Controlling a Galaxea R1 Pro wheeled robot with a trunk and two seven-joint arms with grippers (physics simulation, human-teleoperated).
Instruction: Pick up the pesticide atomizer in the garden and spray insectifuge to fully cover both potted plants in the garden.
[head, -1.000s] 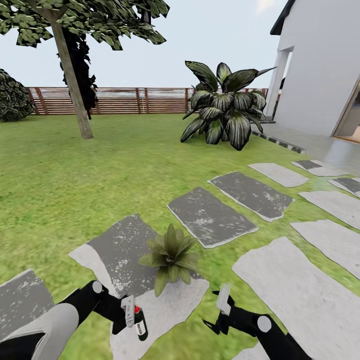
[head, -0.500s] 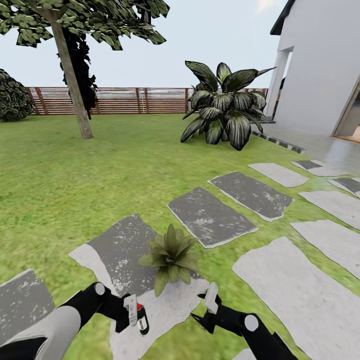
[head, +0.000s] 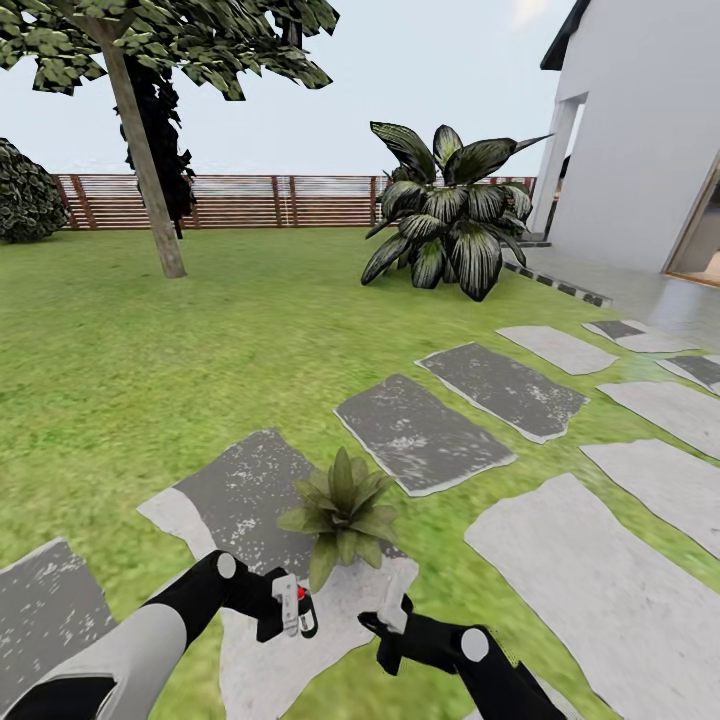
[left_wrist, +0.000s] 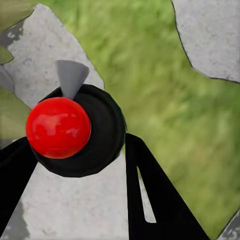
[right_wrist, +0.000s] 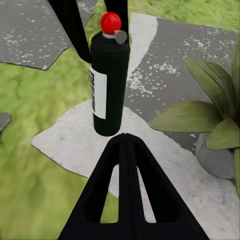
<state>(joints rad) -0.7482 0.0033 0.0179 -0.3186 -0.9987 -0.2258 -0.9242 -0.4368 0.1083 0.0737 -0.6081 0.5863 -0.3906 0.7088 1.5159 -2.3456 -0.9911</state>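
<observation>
Holding the atomizer (head: 304, 612) upright above a pale stepping stone (head: 300, 640), the left gripper (head: 290, 618) has its jaws clenched on the black bottle, one black finger on each side of it in the left wrist view, where the red nozzle (left_wrist: 58, 127) and a small grey spout (left_wrist: 71, 77) face the camera. From the right wrist view the atomizer (right_wrist: 110, 80) hangs clear of the ground, with a pale label (right_wrist: 99, 95) on its side and the left arm's fingers (right_wrist: 75, 27) coming down around its top. The right gripper (head: 388, 628) sits just beside the atomizer in the head view, close to it but apart, and its jaws are pressed together into one point, grasping nothing (right_wrist: 125, 145). A potted plant (head: 342, 512) stands on the stone just beyond both grippers, its green leaves spreading over a grey pot (right_wrist: 215, 157). Lawn (head: 150, 370) lies all around the stones, and more stepping stones (head: 425, 435) lead off toward a white house (head: 640, 130). Farther back stand a big dark shrub (head: 445, 215), a tree (head: 140, 130) and a slatted wooden fence (head: 260, 200)
</observation>
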